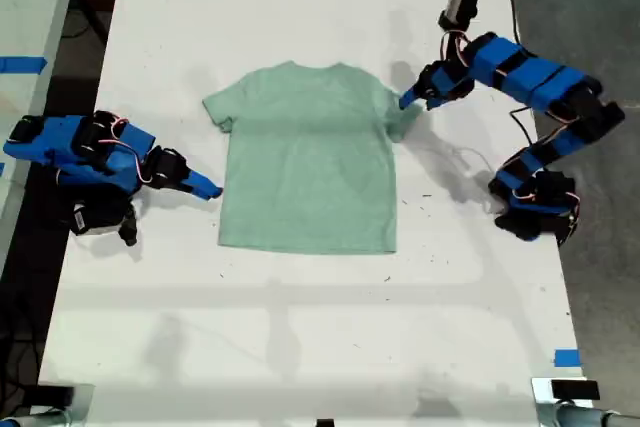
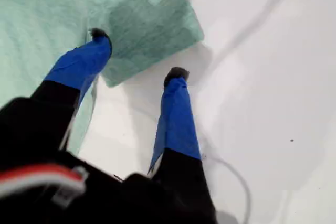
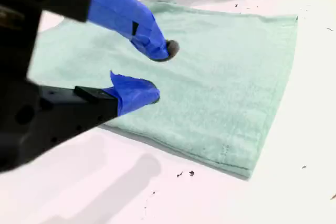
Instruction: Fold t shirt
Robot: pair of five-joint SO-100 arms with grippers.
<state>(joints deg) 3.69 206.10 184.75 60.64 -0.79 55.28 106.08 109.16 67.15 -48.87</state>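
The pale mint-green t shirt point(image 1: 305, 157) lies flat on the white table point(image 1: 300, 347), neck toward the far edge. My first gripper point(image 1: 408, 100) is at the sleeve on the exterior view's right. It stands open point(image 2: 137, 56), one fingertip point(image 2: 100, 35) above the sleeve cloth point(image 2: 152, 24) and the other over bare table. My second gripper point(image 1: 212, 190) is at the exterior view's left, just beside the shirt's side edge. It is mostly shut and holds nothing, with its fingers low over the shirt point(image 3: 210, 77) near the hem corner.
Both arm bases stand on the table, one at each side of the exterior view. Blue tape point(image 1: 566, 357) marks the near corner at that view's right. A second table with tape point(image 1: 20, 64) lies past a dark gap at its left.
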